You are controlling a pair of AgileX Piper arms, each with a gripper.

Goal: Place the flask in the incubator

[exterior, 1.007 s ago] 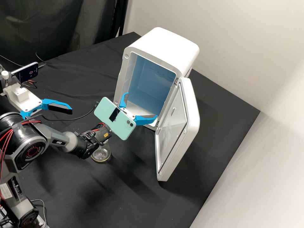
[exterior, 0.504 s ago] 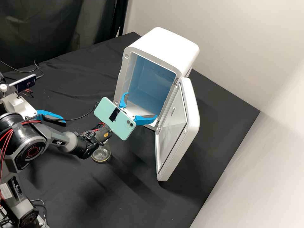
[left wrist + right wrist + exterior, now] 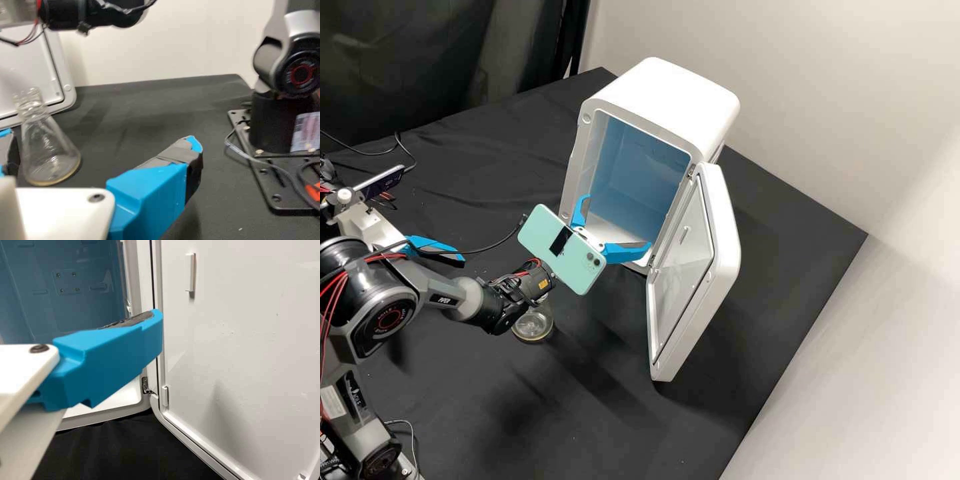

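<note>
Since a second ago my left gripper [image 3: 100,147] has drawn back toward the near left, while the right arm has held still. Its fingers stand apart with nothing between them, and the flask [image 3: 532,325] is well off to its right. I count one flask, upright on the bench [image 3: 753,267] under the right arm's wrist, outside the one incubator [image 3: 667,100]. Farther right, the right gripper [image 3: 605,230] sits at the incubator's mouth, fingers spread wide and holding nothing. Whether it touches the sill I cannot tell. Rightmost, the door [image 3: 713,267] stands swung out, its free edge toward the near side, well short of the bench's right edge. Black bench runs on nearer than flask and door.
</note>
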